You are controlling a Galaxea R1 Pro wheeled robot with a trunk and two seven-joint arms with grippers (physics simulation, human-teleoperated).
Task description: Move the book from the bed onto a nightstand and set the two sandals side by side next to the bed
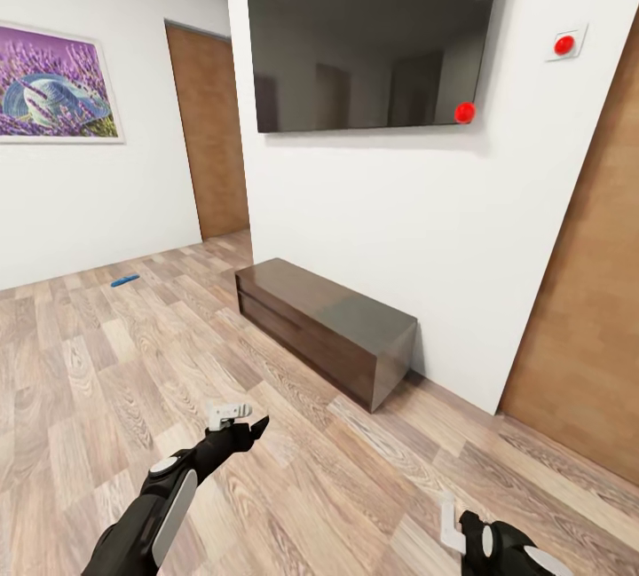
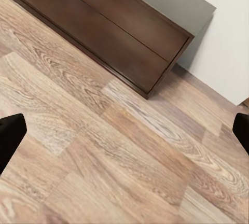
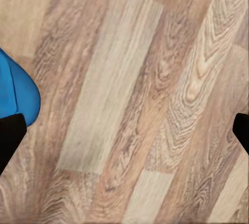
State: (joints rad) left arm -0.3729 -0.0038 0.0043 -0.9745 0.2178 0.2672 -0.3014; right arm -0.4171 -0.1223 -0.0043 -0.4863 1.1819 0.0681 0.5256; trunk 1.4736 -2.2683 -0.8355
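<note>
Reaching for the near blue sandal (image 3: 18, 92), which lies on the wood plank floor (image 1: 106, 363) just beside the right gripper (image 3: 124, 125), could push it away, I judge, because it is at the side of the wide open, empty jaws and not between them. The left gripper (image 2: 124, 128) is also wide open and holds nothing. A second blue sandal (image 1: 124, 280) lies far off near the wall under the lavender picture (image 1: 55, 83), while the low dark brown cabinet (image 1: 324, 323) below the wall television (image 1: 373, 30) could block the base when it turns.
</note>
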